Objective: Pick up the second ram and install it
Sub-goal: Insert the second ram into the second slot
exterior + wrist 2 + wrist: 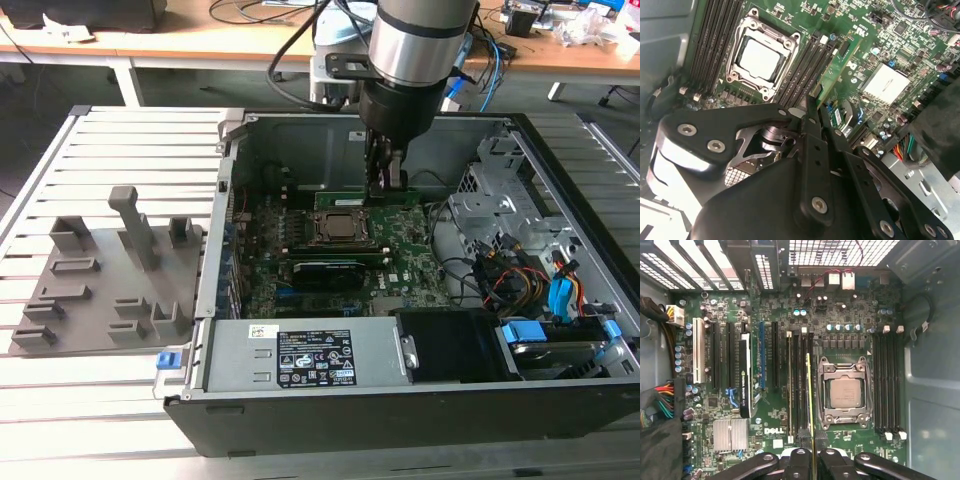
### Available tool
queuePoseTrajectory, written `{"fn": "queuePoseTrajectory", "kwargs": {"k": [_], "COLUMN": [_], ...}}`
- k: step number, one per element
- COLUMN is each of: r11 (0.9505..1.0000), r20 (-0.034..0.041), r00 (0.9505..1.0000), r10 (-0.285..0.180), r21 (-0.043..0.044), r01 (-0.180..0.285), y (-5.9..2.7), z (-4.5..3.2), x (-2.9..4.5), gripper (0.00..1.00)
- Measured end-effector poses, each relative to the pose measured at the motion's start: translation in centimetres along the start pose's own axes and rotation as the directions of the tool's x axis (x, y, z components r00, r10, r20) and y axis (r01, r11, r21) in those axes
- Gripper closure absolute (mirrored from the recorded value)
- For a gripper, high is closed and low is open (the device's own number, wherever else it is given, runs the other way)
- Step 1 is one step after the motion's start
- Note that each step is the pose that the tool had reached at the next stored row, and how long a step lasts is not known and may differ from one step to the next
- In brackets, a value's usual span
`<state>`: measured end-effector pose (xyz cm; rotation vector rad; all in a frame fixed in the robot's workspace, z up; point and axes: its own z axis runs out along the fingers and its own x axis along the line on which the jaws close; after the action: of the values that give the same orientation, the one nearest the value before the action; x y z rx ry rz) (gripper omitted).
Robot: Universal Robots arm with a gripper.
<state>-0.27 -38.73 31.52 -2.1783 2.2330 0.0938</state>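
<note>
Second ram [810,405] on edge, pinched between tool [812,460] fingers, poised over memory slots [799,385] beside CPU socket [845,392]. In exterior view, ram [365,198] sits at socket's 12 o'clock, inside open computer case [300,400]. Grey fixture [110,270] lies on worktop [130,140], at case's 9 o'clock.

black gripper [815,112] clamped on the second ram [836,67], the green stick tilted on edge over the dark memory slots [802,62] just beside the cpu socket [760,55], on the motherboard [900,45].
</note>
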Motion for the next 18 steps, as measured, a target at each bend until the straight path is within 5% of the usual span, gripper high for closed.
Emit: {"fn": "queuePoseTrajectory", "kwargs": {"k": [18], "r11": [1.0000], "r20": [0.0001], "r00": [1.0000], "r10": [0.000], "r21": [0.0000], "r01": [0.000], "y": [-0.07], "z": [2.45], "x": [0.14], "gripper": [0.86]}}
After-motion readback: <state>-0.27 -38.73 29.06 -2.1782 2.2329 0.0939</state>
